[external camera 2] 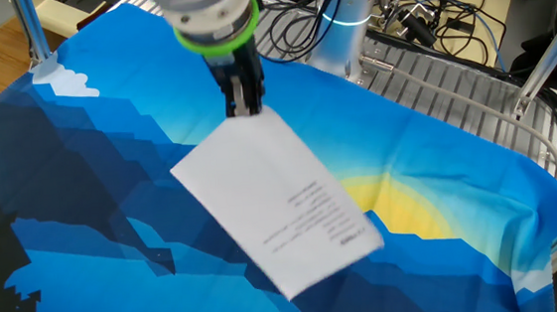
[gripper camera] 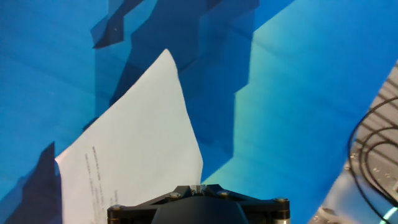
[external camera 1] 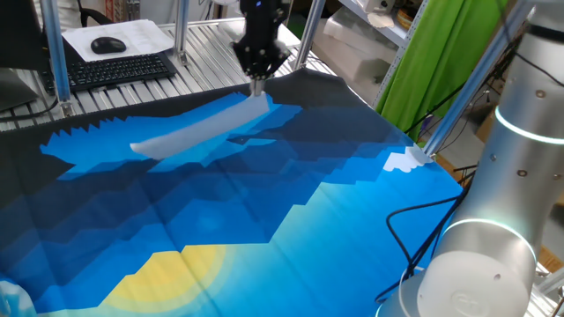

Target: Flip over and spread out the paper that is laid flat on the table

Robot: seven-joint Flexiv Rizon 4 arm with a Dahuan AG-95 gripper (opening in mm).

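Paper: white sheet, lifted off the desk by one edge and hanging slanted from my jaws; faint small print shows on its face in the other fixed view and in the hand view.
Jaws: closed narrow on the sheet's upper edge, pinching it.
Desk: draped in blue cloth with jagged dark-blue, light-blue and black bands; a yellow patch near one side, small white patches by a corner.
Paper's place: above the darker blue bands, its low end close over the cloth; whether it touches I cannot tell.
Bench: ribbed metal, beyond the cloth, carrying a black keyboard and a mouse on a printed sheet.
Room: green curtain at one side, black cables tangled behind my base.
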